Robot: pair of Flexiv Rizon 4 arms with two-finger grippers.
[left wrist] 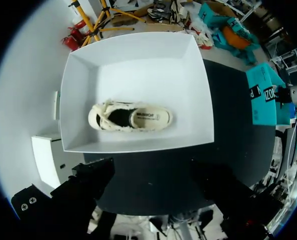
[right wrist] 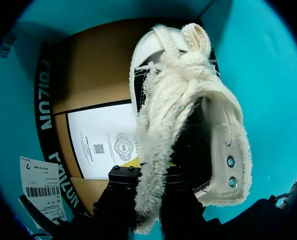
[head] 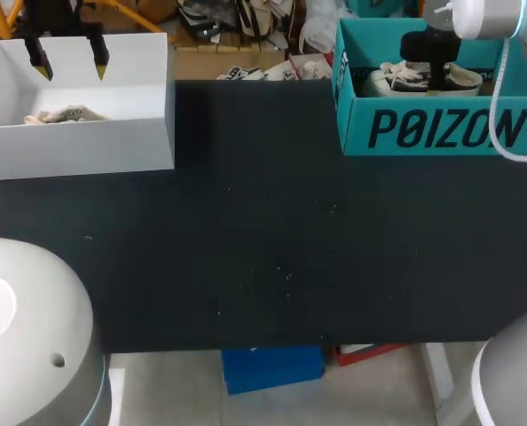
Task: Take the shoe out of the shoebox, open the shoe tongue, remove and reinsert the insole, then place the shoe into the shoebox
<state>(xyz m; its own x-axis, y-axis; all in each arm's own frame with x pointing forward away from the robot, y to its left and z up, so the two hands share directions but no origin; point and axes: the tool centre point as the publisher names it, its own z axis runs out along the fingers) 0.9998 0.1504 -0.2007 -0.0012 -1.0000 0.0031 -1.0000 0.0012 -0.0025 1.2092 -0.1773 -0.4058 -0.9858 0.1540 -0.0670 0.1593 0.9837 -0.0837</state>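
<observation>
A teal shoebox (head: 441, 129) stands at the table's far right with a cream shoe (head: 397, 78) inside. My right gripper (head: 432, 67) reaches down into it. In the right wrist view this gripper (right wrist: 151, 170) is shut on the frayed collar edge of the shoe (right wrist: 188, 85), which runs between its fingers; the teal wall (right wrist: 268, 60) surrounds them. At the far left a white box (head: 95, 146) holds a second cream shoe (head: 64, 115). My left gripper (head: 70, 64) hangs open high above that box, nothing between its fingers. From its wrist the second shoe (left wrist: 131, 117) stands on its sole in the white box (left wrist: 138, 60).
The dark table (head: 263, 248) stretches between the two boxes. A printed paper sheet (right wrist: 103, 140) lies on the teal box's brown floor under the shoe. My arms' pale bases (head: 24, 337) fill the near corners.
</observation>
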